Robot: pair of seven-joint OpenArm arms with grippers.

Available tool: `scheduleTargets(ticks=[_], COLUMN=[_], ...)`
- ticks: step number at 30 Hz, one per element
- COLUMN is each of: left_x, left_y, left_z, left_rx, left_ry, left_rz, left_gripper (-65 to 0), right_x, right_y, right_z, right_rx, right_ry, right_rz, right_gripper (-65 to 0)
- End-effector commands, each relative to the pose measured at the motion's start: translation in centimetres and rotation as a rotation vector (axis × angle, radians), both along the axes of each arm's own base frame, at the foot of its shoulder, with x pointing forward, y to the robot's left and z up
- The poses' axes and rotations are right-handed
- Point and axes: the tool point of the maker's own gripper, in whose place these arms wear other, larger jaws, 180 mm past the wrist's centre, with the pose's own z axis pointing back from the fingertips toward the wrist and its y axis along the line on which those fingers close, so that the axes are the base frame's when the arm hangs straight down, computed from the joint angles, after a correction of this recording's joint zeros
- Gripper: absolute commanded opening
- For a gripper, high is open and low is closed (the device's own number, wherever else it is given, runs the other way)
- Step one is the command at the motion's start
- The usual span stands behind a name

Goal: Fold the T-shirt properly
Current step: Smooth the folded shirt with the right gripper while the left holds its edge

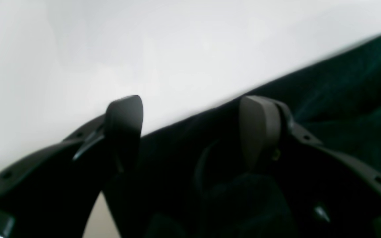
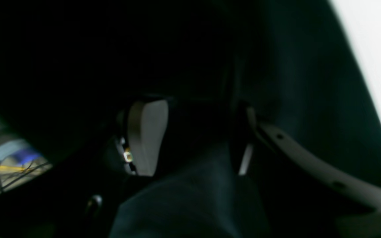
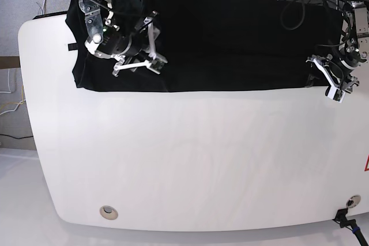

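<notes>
Left tool [image 1: 190, 132] sat at the black shirt's near edge, jaws spread wide; its dark fingers [image 1: 124, 125] straddled the hem line, one over bare counter, the other over cloth. Nothing pinched between them in the left wrist view. In the base view the same tool [image 3: 333, 80] was at the shirt's far right end, white-framed, right on the hem corner.

Right tool [image 2: 197, 135] had jaws parted with dark fabric below them, none between; the pale fingers [image 2: 147, 132] showed on one side, the other hard to see against the dark cloth. The wrist view showed no fabric actually clamped. The base view put this tool [image 3: 141, 56] over the shirt's left part, well inside the edge, tilted.

The large plain black short-sleeved fabric T-shirt [image 3: 230, 38] lay spread flat along the back of the white rounded counter [image 3: 184, 159], near edge running straight left to right. Only the base view showed that full layout. Only the right wrist view showed the blurred tangle of cables and a yellow wire [image 2: 8, 168] past the cloth. The base view also showed black cables [image 3: 288, 10] lying on the shirt near the far right and a round metal grommet [image 3: 107, 212] at the counter's front.
</notes>
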Motion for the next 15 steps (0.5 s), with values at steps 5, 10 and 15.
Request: scheduleTargets(ticks=[5,10,15], left_x=[1.1,1.7,2.3], left_y=[0.6,0.6,1.0], left_z=[1.8,2.2,2.4], left_rx=[0.010,0.010,0.006], left_ry=[-0.054,-0.067,-0.074], left_rz=[-0.006,-0.007,0.006], left_gripper=[-24.3,-24.3,-24.3], right_x=[-2.8,-4.4,-4.4], right_y=[4.1,5.8,4.1], right_z=[1.4,3.2,3.7], right_rx=[0.162,0.337,0.344], right_ry=[0.112,0.196,0.213], right_rz=[0.084,0.137,0.165], right_gripper=[-34.6,-34.7,-34.6])
